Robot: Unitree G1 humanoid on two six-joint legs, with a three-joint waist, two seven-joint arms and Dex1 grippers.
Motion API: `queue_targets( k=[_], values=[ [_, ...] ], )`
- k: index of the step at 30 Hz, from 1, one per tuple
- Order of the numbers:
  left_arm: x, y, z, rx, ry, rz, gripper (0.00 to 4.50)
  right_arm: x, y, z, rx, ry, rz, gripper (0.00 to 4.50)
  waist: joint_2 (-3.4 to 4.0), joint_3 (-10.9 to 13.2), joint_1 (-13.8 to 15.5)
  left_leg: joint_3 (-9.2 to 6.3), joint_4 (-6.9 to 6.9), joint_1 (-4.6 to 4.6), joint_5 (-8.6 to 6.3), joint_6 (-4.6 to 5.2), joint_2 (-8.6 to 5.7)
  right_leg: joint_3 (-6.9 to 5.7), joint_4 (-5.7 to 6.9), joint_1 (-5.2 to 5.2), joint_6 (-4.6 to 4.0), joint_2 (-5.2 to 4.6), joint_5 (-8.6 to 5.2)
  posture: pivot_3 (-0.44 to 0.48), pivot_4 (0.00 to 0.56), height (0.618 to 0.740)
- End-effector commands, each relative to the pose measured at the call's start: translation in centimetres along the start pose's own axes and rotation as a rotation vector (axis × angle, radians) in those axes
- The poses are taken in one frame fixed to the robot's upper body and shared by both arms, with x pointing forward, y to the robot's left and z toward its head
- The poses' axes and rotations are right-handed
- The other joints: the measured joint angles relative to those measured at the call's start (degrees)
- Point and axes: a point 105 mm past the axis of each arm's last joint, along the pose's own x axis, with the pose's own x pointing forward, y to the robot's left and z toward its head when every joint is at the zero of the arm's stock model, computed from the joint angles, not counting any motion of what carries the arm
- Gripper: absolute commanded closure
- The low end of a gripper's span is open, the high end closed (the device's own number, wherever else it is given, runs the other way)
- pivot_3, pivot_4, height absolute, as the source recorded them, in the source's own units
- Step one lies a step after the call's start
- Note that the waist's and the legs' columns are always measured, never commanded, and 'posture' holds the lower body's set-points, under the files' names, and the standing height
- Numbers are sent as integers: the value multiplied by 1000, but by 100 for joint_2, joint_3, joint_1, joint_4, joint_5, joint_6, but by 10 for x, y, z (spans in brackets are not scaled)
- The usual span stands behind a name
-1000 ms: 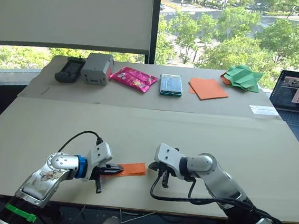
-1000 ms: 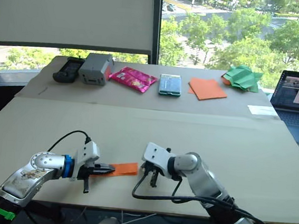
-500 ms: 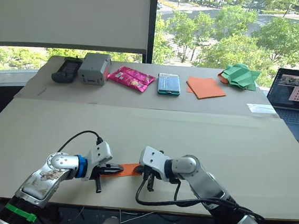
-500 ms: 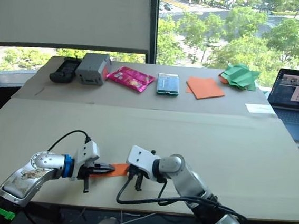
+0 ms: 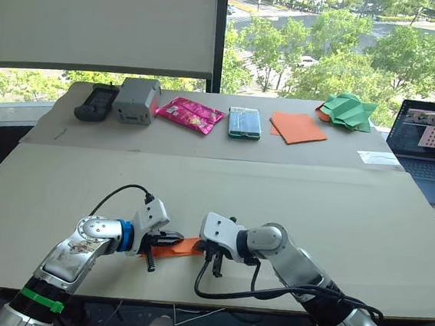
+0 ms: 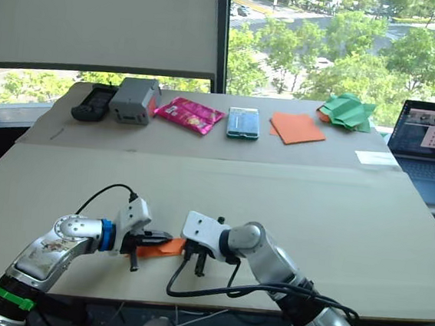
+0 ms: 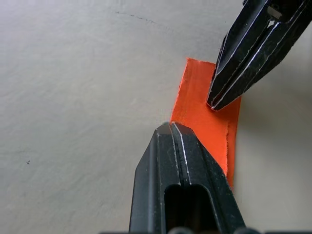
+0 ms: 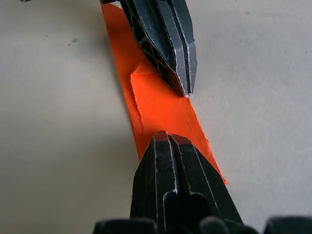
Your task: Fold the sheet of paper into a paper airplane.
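Both claws pressed shut on the folded paper, near table edge.

The paper (image 7: 207, 117) lies flat as a narrow strip between my left claw (image 7: 170, 127) and right claw (image 8: 168, 139), each with fingers together, the right tips bearing near one end, the left tips at the long edge. Risk, as I judge it: uneven pressure or a sideways drag can skew the crease, tear the thin layers, or push the strip off the table (image 5: 291, 201).

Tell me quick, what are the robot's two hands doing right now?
Left hand: shut, tips at the long edge of the folded orange paper.
Right hand: shut, pressing down near one end of the same paper.
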Motion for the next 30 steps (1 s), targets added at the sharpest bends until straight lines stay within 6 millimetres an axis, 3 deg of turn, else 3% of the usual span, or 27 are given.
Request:
queue_targets(
  k=[1, 12, 18, 30],
  values=[
    [2, -4, -10, 10, 39, -18, 4500, 4, 9, -36, 79, 146, 19, 4452, 1, -4, 0, 0, 0, 2, 0, 0, 0, 0, 0, 2, 0, 0, 0, 0, 150, 702],
    [-7, -8, -46, 1, 151, -32, 4500, 4, 5, -35, 85, 152, 2, 4452, 12, -30, -7, 0, 0, 10, -1, -1, 1, 2, -2, 6, -1, 0, 0, 0, 150, 702],
    [-24, -11, -66, -40, 198, -18, 4500, 4, 5, -36, 84, 167, -1, 4452, 30, -42, -72, 0, -2, 15, -2, -2, 2, 2, -1, 6, -2, -1, -1, 0, 150, 702],
    [-49, -10, -85, -70, 246, 29, 4500, 5, 6, -36, 76, 167, 8, 4452, 48, -50, -102, 0, -6, 24, -5, -6, 5, 2, -1, 2, -5, -1, -3, 0, 150, 702]
  ],
)
